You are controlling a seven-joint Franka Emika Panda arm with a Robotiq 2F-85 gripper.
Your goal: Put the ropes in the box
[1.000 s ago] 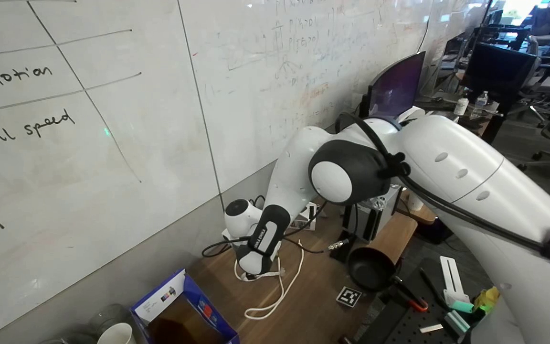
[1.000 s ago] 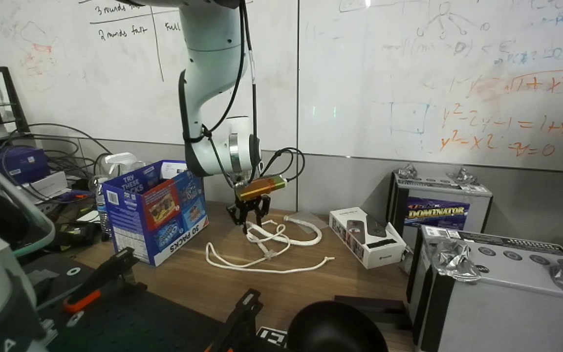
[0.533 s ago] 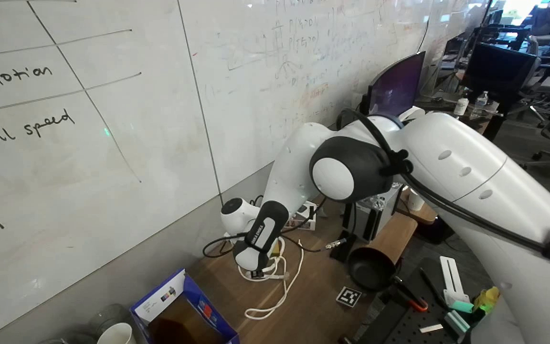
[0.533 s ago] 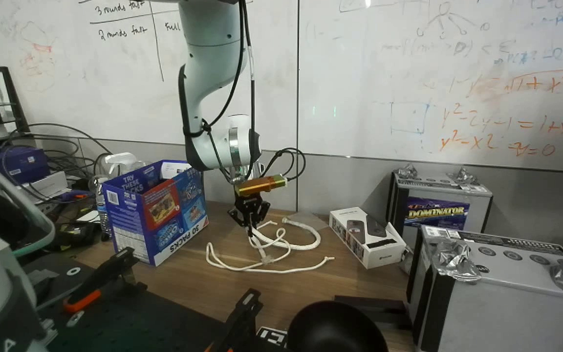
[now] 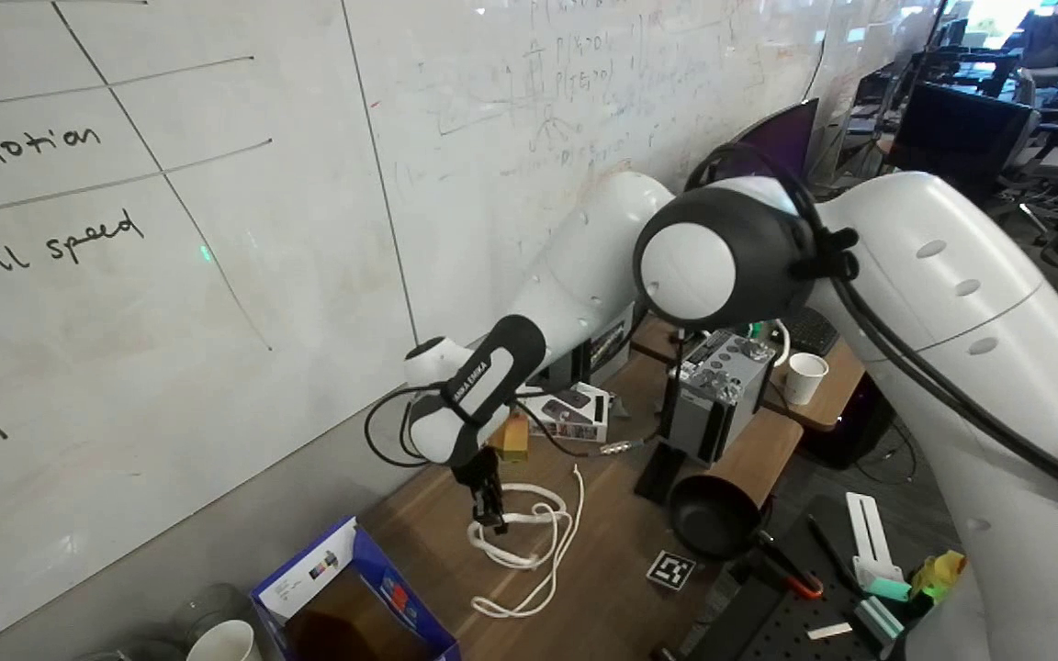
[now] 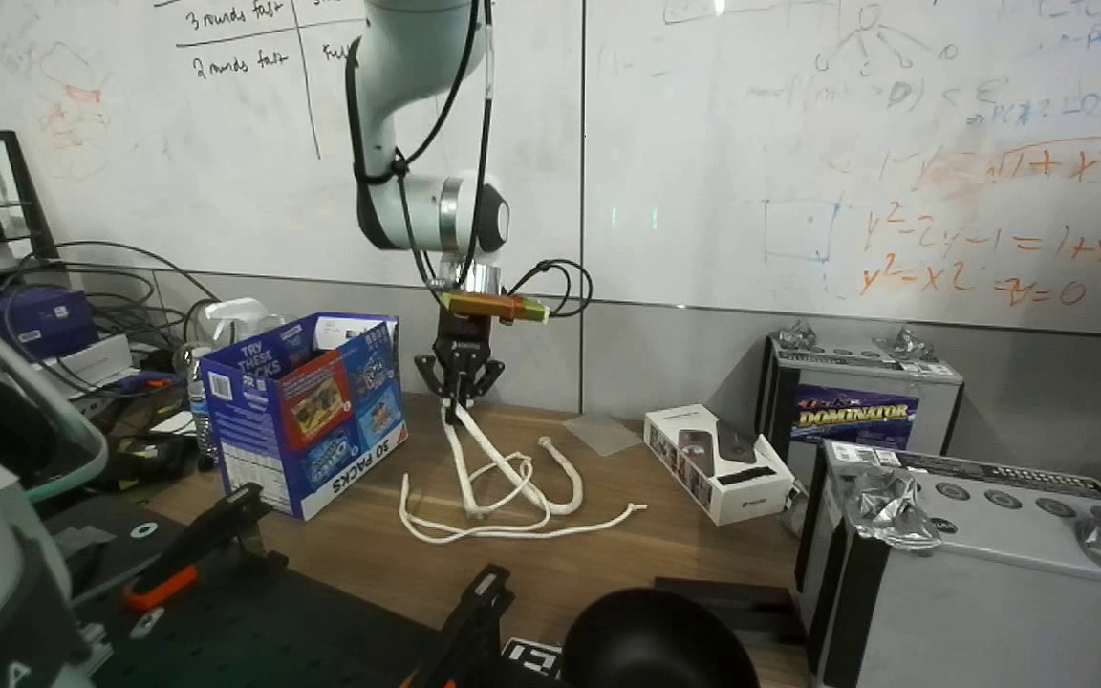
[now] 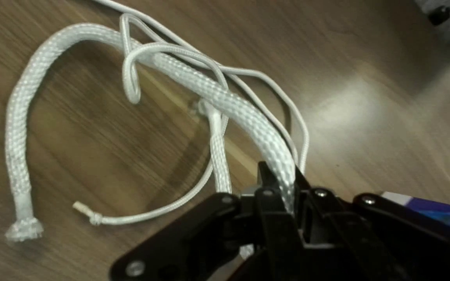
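Note:
A thick white braided rope and a thin white rope lie tangled on the wooden table. My gripper is shut on the thick rope, holding part of it above the table; its remaining length hangs down to the table. In the wrist view, the thick rope runs between the fingers of the gripper, and the thin rope loops over it. The open blue box stands left of the gripper in an exterior view; its wall and interior also show from above.
A white phone box and grey batteries stand to the right. A black pan and a marker are near the table's front edge. The whiteboard wall rises close behind the arm. Black clamps stand in front.
The gripper was open around the rope, then shut on it. It has since risen and shifted slightly toward the box, lifting part of the thick rope.

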